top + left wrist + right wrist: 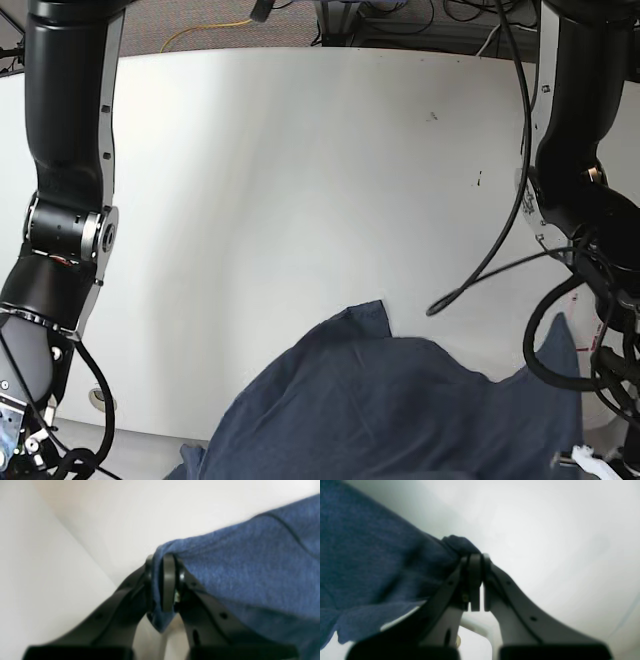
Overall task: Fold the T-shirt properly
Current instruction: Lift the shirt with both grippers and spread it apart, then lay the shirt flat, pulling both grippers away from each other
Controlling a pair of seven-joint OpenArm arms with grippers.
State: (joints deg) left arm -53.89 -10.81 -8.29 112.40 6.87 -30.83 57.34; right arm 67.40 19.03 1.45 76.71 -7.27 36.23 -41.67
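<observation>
Item, right arm (60, 230), black and jointed, on the base view's right: we see it reach down past the table's near edge, its claw out of that view. In the right wrist view we find the right claw (475, 562) closed hard on a bunched edge of the dark navy blue heathered cotton T-shirt (400, 410), jaws together with only cloth between them.

Item, white table (300, 180): bare across its far and middle part.

Item, T-shirt, centre to right: it hangs in the air above the near edge of the table, held up by both claws. We judge it is held at two points so that it can be raised, spread and laid flat before folding. No lettering shows.

Item, left arm (575, 190), black, cables looped beside it. The left claw (165, 580) is likewise clamped on a fold of the blue cloth, which wraps over one fingertip; fabric trails away to the right, taut.
</observation>
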